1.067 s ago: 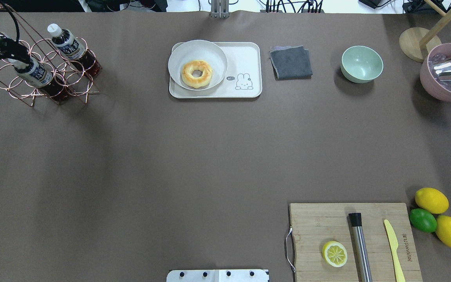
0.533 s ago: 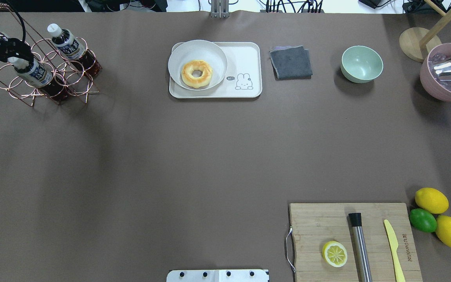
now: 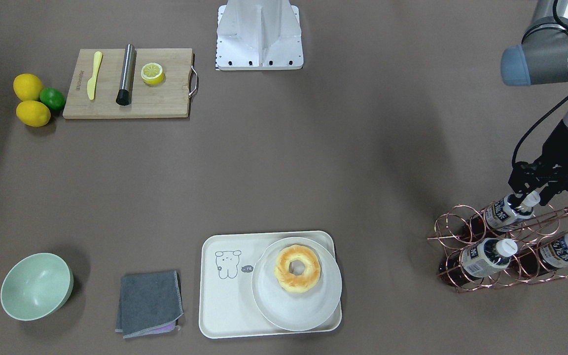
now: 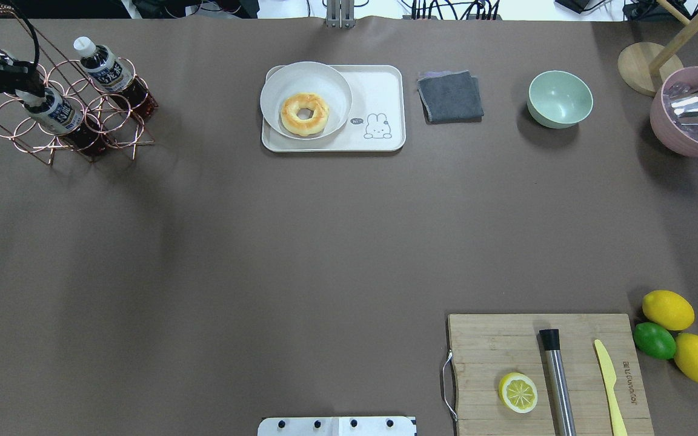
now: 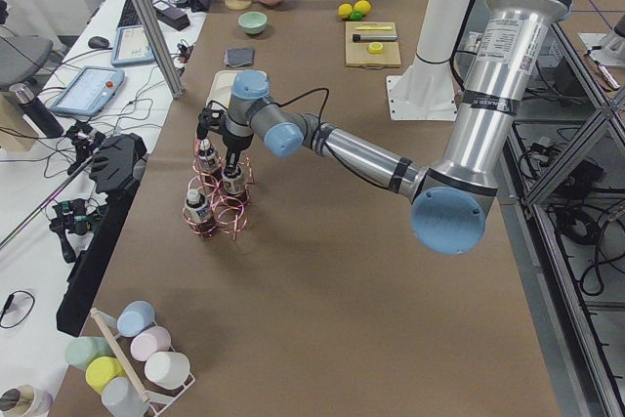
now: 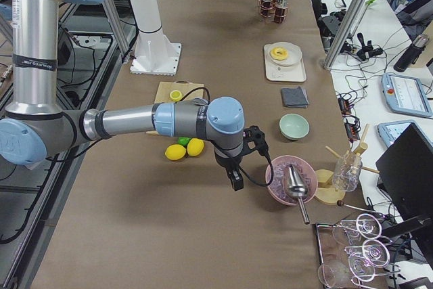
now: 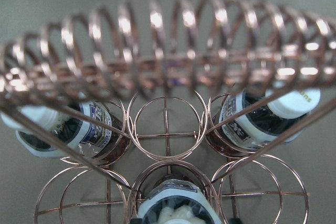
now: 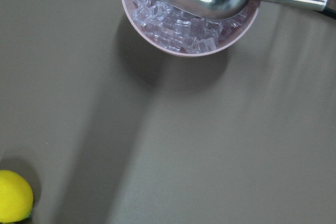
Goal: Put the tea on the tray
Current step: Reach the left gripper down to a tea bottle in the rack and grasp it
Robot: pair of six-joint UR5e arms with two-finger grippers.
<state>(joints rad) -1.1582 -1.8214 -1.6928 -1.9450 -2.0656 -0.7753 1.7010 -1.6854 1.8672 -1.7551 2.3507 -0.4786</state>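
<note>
Three tea bottles stand in a copper wire rack (image 4: pixel 113 130) at the table's far left. My left gripper (image 4: pixel 22 91) is closing on the white cap of the nearest bottle (image 4: pixel 61 114), which still sits tilted in its ring; this shows in the front view too (image 3: pixel 503 213). In the left wrist view that cap (image 7: pixel 176 213) is at the bottom centre. The cream tray (image 4: pixel 379 91) with the line-drawn animal lies far centre, apart from the rack. My right gripper (image 6: pixel 237 184) hangs above the table near the pink bowl; it is open.
A white plate (image 4: pixel 331 79) with a doughnut (image 4: pixel 305 113) covers the tray's left half. A grey cloth (image 4: pixel 450 95), a green bowl (image 4: pixel 560 99) and a pink ice bowl with a scoop (image 4: pixel 682 133) lie to the right. A cutting board (image 4: pixel 506 339) is near right.
My left gripper has shifted slightly back and left on the cap. Nothing else has moved.
</note>
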